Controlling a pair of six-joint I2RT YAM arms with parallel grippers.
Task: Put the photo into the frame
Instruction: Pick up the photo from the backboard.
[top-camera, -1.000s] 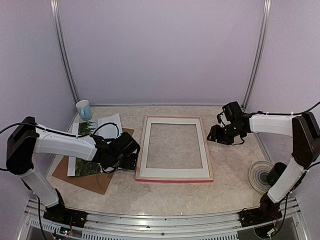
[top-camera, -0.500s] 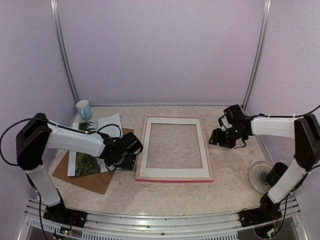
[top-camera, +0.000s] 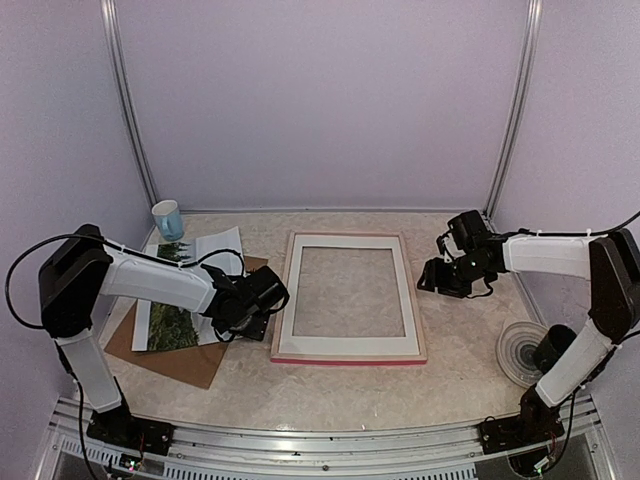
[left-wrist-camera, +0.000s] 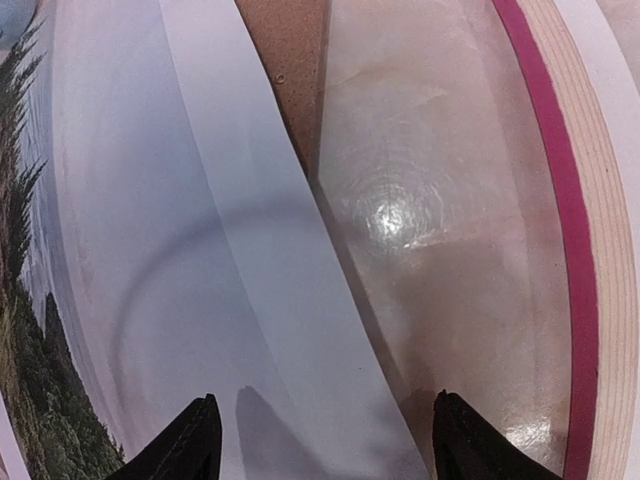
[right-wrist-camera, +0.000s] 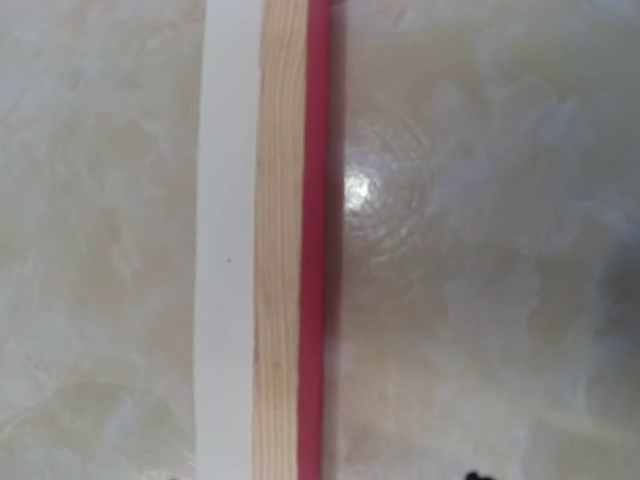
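Over the left half of the desk (top-camera: 330, 400), the left tool (left-wrist-camera: 335, 450) hangs low with its two dark fingertips (left-wrist-camera: 190, 445) spread apart and nothing clamped between them. Straight beneath it in the left wrist view runs a slanting white mat strip (left-wrist-camera: 250, 230). On one side of that strip lies the pale sky of the photo (left-wrist-camera: 95, 200), with dark green trees along its far left edge. On the other side show a corner of the brown backing board (left-wrist-camera: 290, 60) and the glossy marbled desk top. From above, the photo lies flat on the backing board, picture side up, to the left of the frame (top-camera: 348, 348) and wholly outside it. The left arm crosses over its middle.

The frame lies flat in the centre of the desk, pale wood and a white inner border facing up, with a pink edge along its near side. Through its opening the bare desk shows. Its left rail is just beside the left tool.

Above the frame's right rail hovers the right tool (top-camera: 452, 276). Its wrist camera looks straight down on that rail, where white border, pale wood and pink run side by side. The fingers barely reach into that view, but this tool is partly open.

A blue cup (top-camera: 168, 219) stands at the back left corner, and a pale round disc (top-camera: 520, 352) lies at the right edge.
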